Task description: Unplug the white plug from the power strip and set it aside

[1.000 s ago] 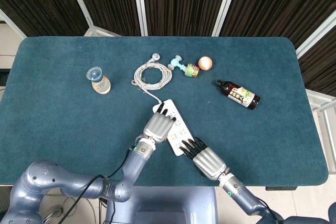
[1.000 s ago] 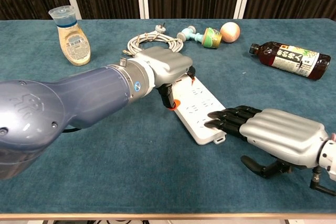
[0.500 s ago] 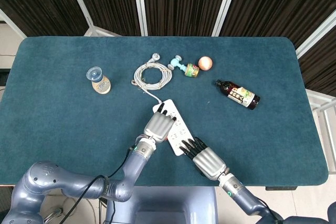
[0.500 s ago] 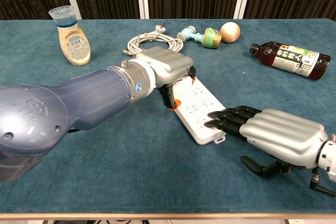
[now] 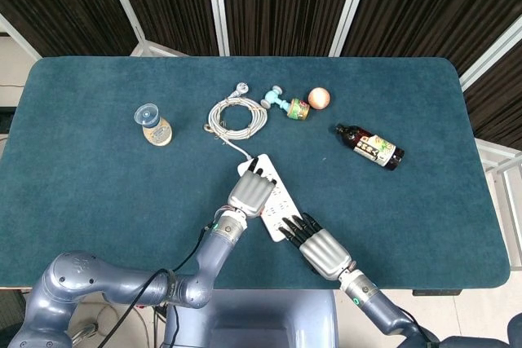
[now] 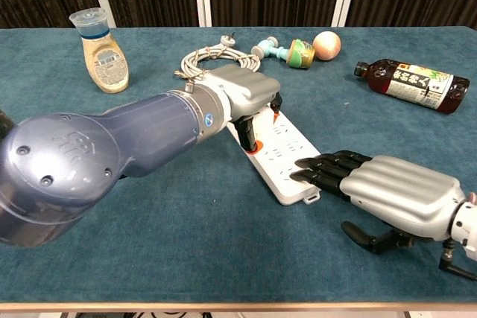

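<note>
The white power strip lies slantwise at the table's near middle. A grey cable runs from its far end to a coil. My left hand covers the strip's far end, fingers curled down over it with the thumb on the near side by an orange switch. The white plug is hidden under this hand, so I cannot make out a grip. My right hand lies flat, its black fingertips resting on the strip's near end.
A dark sauce bottle lies on its side at the right. A dressing bottle stands at the left. A small toy and a peach-coloured ball sit to the right of the coil.
My left hand has barely shifted, with the orange switch still in view by its thumb. The right hand and the strip have stayed put.
</note>
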Action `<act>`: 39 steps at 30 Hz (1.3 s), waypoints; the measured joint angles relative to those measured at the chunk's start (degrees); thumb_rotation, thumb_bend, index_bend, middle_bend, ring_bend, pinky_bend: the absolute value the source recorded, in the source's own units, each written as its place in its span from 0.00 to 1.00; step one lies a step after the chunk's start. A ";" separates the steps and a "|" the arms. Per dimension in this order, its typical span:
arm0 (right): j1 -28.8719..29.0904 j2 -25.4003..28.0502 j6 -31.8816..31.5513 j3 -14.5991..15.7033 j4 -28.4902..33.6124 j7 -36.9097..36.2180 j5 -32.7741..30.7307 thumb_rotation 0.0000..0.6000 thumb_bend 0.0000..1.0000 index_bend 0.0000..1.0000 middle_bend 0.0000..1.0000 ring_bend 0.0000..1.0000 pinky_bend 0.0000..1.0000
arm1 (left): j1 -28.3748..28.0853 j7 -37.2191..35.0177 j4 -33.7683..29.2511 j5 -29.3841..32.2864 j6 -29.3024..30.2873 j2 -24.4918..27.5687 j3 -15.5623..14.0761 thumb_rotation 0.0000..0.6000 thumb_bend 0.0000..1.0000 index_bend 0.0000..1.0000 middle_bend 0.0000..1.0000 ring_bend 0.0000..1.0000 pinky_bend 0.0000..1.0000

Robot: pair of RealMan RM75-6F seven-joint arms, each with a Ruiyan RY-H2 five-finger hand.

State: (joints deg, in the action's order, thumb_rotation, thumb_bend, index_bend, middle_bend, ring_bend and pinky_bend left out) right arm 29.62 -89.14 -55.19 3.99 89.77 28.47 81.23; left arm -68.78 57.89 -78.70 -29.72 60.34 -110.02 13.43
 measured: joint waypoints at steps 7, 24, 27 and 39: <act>-0.19 0.14 -0.27 0.25 0.54 0.34 0.21 1.00 0.67 0.07 0.06 0.00 0.00 | 1.25 -0.13 -2.56 -0.44 0.65 1.67 -1.17 1.00 0.44 0.73 0.79 0.27 0.09; -0.57 -0.34 -0.36 0.86 1.12 1.34 0.41 1.00 0.67 0.07 0.06 0.01 0.01 | 2.08 -1.80 -4.72 -3.33 2.34 2.96 -0.38 1.00 0.44 0.75 0.82 0.29 0.09; -0.57 -0.34 -0.36 0.84 1.16 1.29 0.44 1.00 0.67 0.07 0.06 0.01 0.01 | 1.86 -1.58 -4.92 -3.25 2.34 2.78 -0.16 1.00 0.44 0.75 0.82 0.29 0.09; -0.66 -1.04 -0.11 1.17 0.76 1.05 0.82 1.00 0.67 0.07 0.06 0.01 0.01 | 1.24 -0.77 -6.58 -3.07 2.67 2.71 0.43 1.00 0.44 0.76 0.82 0.29 0.09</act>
State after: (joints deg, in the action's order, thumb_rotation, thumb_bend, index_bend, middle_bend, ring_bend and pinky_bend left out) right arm 28.96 -90.17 -55.30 5.15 90.52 29.51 82.05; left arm -67.54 57.12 -85.28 -32.79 63.01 -107.31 13.86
